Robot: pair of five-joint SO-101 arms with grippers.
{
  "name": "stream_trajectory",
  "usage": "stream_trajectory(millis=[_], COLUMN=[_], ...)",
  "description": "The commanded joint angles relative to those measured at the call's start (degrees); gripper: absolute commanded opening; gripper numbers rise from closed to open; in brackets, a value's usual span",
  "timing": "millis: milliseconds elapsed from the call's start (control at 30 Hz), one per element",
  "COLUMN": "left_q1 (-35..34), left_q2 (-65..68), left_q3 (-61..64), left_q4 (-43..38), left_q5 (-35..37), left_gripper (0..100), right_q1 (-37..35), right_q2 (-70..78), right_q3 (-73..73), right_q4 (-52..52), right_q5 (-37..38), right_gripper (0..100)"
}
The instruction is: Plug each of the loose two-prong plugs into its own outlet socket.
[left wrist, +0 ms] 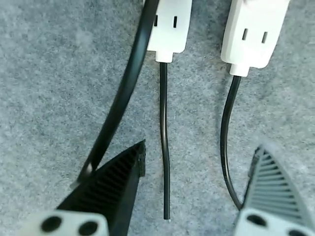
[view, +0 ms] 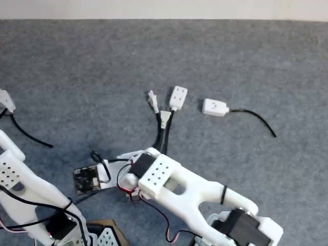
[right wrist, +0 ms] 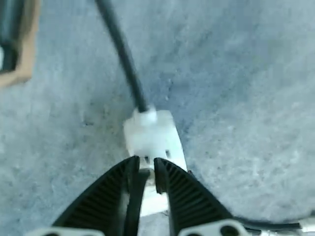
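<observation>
One white printed-plastic arm carries a grid of small round holes, a black servo, thin red and black wires and a bare circuit board. The left hand pairs a black ribbed finger with a pale grey finger. The right hand has two black ribbed fingers.

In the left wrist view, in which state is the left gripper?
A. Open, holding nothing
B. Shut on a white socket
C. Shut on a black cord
A: the left gripper has its fingers wide apart, and a thin black cord lies on the carpet between them.
</observation>
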Motion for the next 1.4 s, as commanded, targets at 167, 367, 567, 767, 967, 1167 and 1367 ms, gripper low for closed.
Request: stream_trajectory(millis=[167,367,567,767,967,1167,1367], left_q1=[1.63,2.68,4.18,4.26,6.99,15.25,23.52], left_q2=[-0.48,-0.48,-0.48,-0.48,-1.01,-12.09,-30.02], left_q3=[-1.8,0.75,1.36,1.36,0.92,1.1,14.99], left_q4=[0.35,0.35,0.35,0.35,3.25,4.4,4.4], left_q5=[-1.14,-1.14,-1.14,-1.05,-0.97,7.82,13.45], left_gripper=[34,34,34,34,34,34,34], right_q1=[-0.75,-1.01,-1.01,-1.71,-0.75,13.67,29.85], right_q2=[-5.14,-12.26,-18.07,-18.59,-18.95,-18.51,-18.51], right_q3=[-4.44,-7.6,-9.71,-4.88,-3.03,-9.71,-2.51], right_q4=[-0.4,4.88,5.58,0.66,-1.89,-0.31,-0.48], right_q5=[-5.89,-7.12,-12.22,-14.51,-19.08,-28.31,-33.14], right_gripper=[0.5,0.5,0.5,0.5,0.5,0.5,0.5])
